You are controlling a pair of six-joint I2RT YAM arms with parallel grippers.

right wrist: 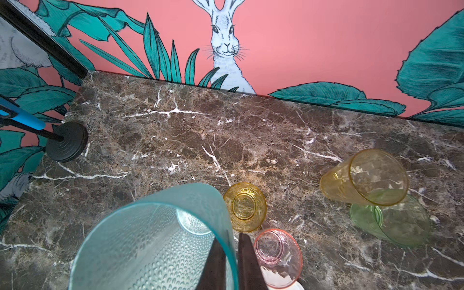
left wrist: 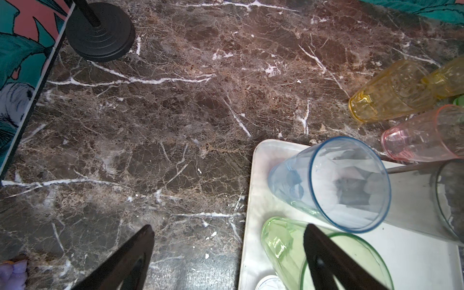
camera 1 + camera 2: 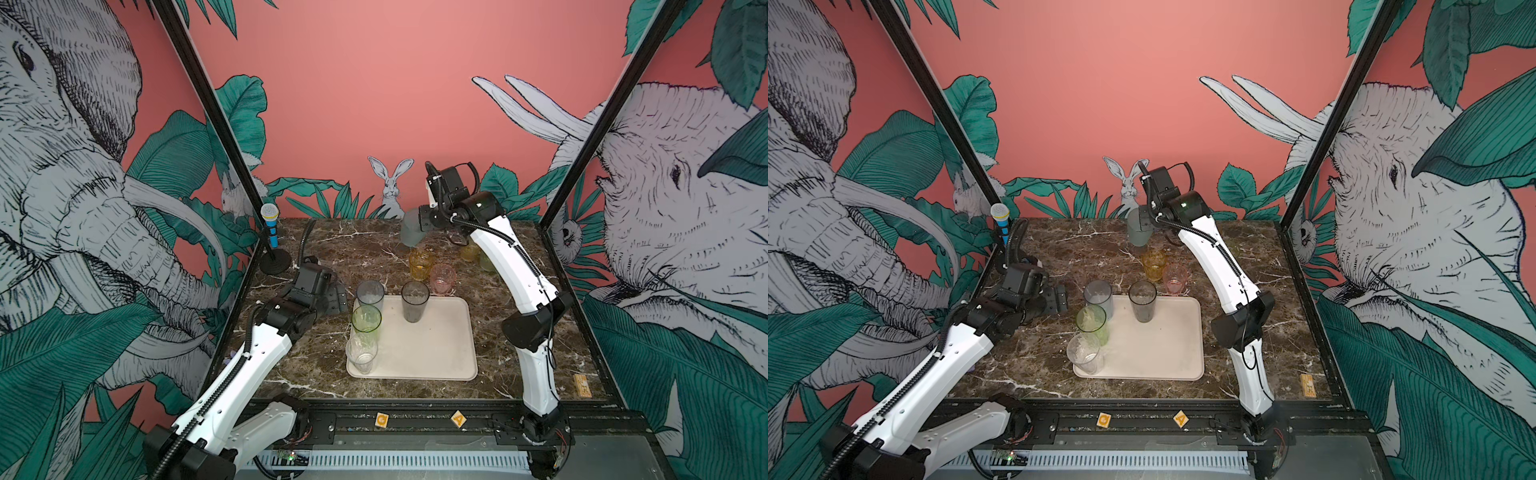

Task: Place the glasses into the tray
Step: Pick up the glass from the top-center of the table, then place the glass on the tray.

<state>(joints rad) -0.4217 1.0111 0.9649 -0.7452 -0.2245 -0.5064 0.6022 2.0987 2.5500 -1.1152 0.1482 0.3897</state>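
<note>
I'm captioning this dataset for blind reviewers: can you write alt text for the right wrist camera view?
The right gripper pinches the rim of a frosted teal tumbler, one finger inside it and one outside. Nearby on the brown marble tabletop sit a short amber glass, a pink glass, a yellow tumbler and a green tumbler.

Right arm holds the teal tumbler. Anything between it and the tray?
Yes: the amber tumbler and pink tumbler stand between the teal tumbler and the tray; the smoky tumbler sits inside its far edge.
</note>
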